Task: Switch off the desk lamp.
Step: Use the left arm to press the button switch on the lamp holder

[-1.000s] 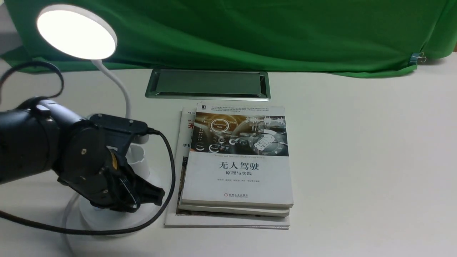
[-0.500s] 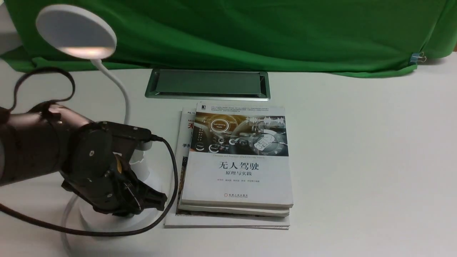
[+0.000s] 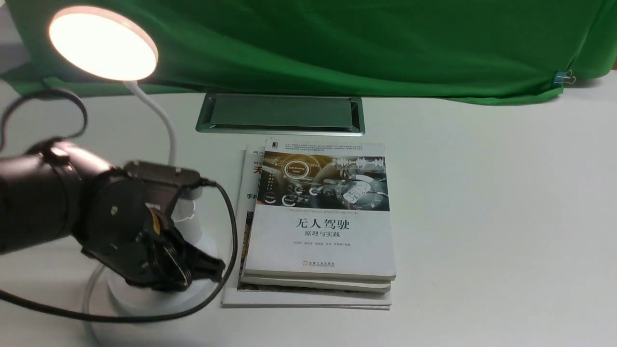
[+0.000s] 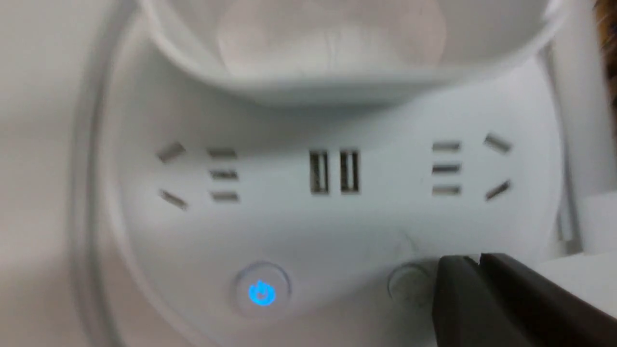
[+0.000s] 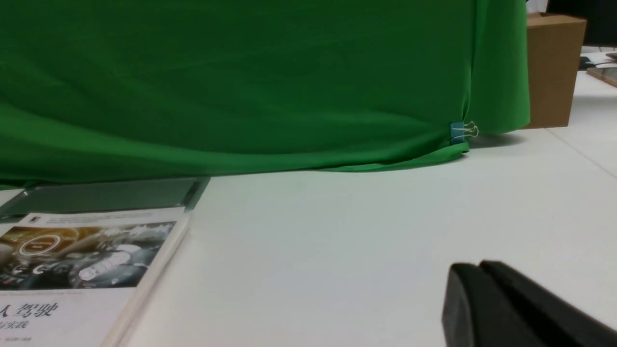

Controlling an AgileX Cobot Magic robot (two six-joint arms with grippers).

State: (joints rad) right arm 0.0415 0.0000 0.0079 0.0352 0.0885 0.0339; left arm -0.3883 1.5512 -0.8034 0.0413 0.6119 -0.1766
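Observation:
The white desk lamp stands at the front left; its round disc head (image 3: 103, 43) glows warm yellow above a thin bent neck (image 3: 161, 120). Its round base (image 3: 144, 301) lies under my left arm. My left gripper (image 3: 217, 266) is shut, its tips low over the base. In the left wrist view the base (image 4: 337, 226) shows sockets, a button lit blue (image 4: 261, 292) and an unlit round button (image 4: 409, 286); my shut left gripper (image 4: 475, 262) sits right beside the unlit one, overlapping its edge. My right gripper (image 5: 477, 268) is shut and empty above the bare table.
A stack of books (image 3: 320, 217) lies just right of the lamp base, close to my left gripper. A metal cable hatch (image 3: 280, 113) is set in the table behind it. A green cloth (image 3: 337, 43) hangs along the back. A black cable (image 3: 231, 226) loops from my left wrist.
The lamp head was bright white, went almost dark half a second ago, and now glows warm yellow. My left gripper has stayed over the base, shifting only slightly.

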